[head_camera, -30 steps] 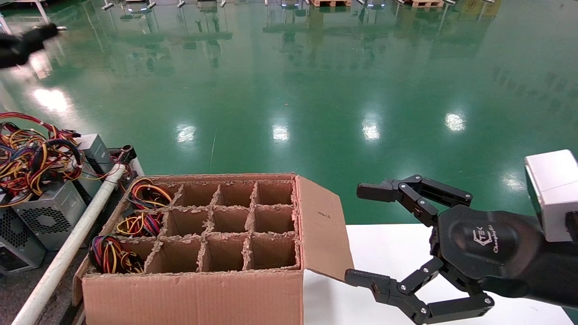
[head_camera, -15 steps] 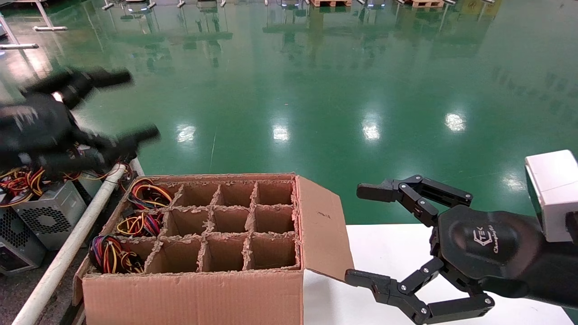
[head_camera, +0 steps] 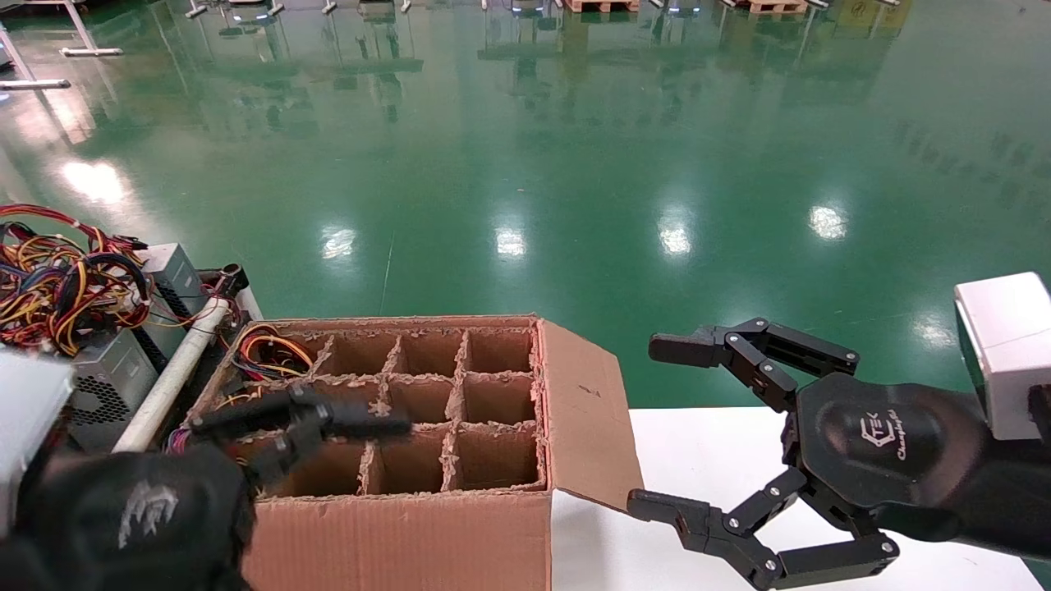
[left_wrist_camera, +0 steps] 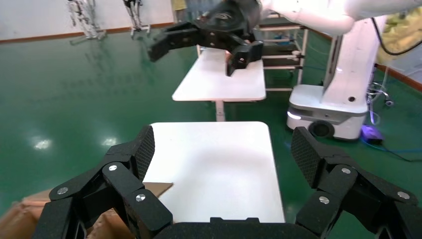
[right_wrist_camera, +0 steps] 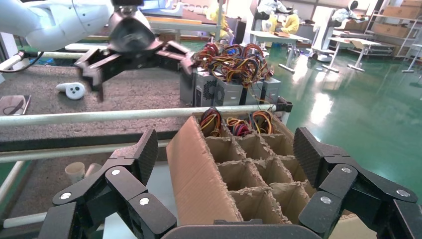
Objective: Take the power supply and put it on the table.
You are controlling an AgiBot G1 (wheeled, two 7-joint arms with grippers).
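Note:
Power supplies stand in the left column of the divided cardboard box (head_camera: 394, 533), with mainly their red, yellow and black wire bundles (head_camera: 271, 349) showing; the right wrist view sees them too (right_wrist_camera: 239, 127). My left gripper (head_camera: 328, 447) hovers over the box's front-left cells, pointing toward the white table (head_camera: 706, 443). It is open (left_wrist_camera: 224, 149) and empty. It hides the nearer bundles. My right gripper (head_camera: 661, 427) hangs open above the table just right of the box flap, holding nothing (right_wrist_camera: 226, 154).
A pile of grey power supplies (head_camera: 107, 377) with tangled wires lies on the dark mat left of the box, behind a white pipe rail (head_camera: 164, 386). Most box cells (right_wrist_camera: 249, 169) are empty. Green floor lies beyond.
My left gripper swung from high at the far left down to the box's front-left corner. The right arm has not moved.

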